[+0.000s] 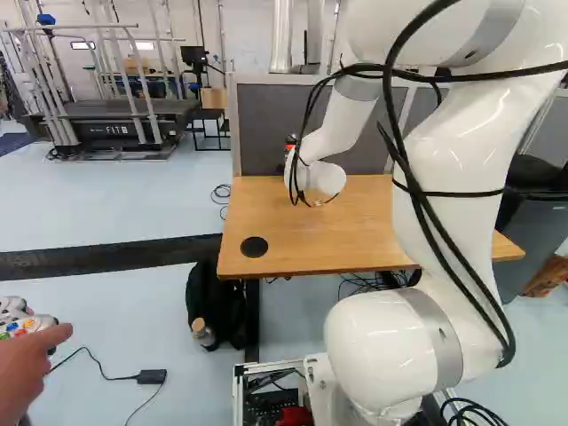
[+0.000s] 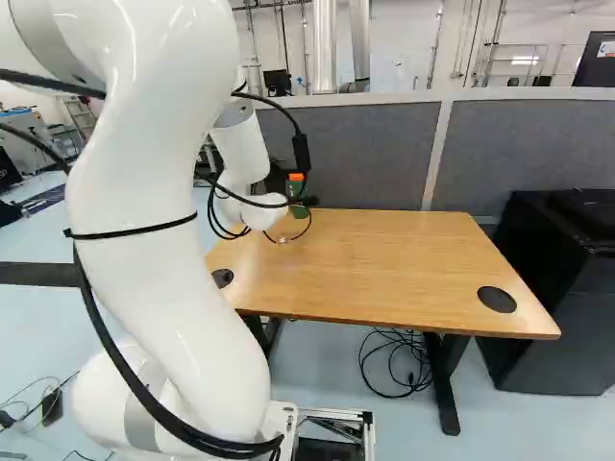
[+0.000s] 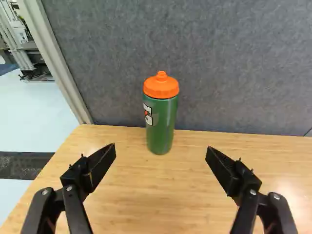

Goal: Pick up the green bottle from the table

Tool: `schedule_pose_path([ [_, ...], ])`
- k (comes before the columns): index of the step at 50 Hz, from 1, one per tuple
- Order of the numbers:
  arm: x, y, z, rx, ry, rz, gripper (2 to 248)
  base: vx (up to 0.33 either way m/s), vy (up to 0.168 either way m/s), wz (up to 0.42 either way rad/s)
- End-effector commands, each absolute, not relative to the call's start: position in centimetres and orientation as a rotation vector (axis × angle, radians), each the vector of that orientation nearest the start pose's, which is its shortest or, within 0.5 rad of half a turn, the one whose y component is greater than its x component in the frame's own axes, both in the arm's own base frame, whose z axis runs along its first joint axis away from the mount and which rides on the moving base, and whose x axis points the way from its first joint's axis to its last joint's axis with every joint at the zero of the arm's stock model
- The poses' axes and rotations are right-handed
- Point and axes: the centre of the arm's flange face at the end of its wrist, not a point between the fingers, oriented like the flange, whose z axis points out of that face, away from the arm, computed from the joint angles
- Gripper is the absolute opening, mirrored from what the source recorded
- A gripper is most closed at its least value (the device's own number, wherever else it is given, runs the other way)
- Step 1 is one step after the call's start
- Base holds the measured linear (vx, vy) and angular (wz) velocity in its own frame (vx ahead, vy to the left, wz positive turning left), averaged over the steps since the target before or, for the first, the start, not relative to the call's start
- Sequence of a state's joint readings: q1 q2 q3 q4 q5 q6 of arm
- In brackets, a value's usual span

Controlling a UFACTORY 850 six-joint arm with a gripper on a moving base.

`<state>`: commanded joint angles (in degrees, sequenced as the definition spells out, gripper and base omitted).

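Black pincer open, fingers spread wide | ahead, in line with the gap: green bottle, orange cap, upright on wooden counter, near its far edge | grey partition behind | black cabinet, right base view's right

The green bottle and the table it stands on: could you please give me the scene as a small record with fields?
target: green bottle with an orange cap
pose: upright
support: wooden table, near its far edge
behind target: grey partition
gripper: open, bottle ahead, in line with the gap between its fingers
grasp: none, neither finger touches the bottle
on table top: two round black discs, one near the right corner in the right base view, one near the left edge in the left base view
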<state>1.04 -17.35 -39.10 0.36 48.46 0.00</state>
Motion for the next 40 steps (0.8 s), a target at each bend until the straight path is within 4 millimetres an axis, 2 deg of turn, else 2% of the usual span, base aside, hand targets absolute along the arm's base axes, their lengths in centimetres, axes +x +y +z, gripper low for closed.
schedule_pose_path([
  [19,53.7,0.9,36.1,-2.546,-0.012,-1.825,247,0.000,0.000,0.000],
  [40,58.1,0.9,33.5,-2.555,-0.011,-1.814,247,0.000,0.000,0.000],
])
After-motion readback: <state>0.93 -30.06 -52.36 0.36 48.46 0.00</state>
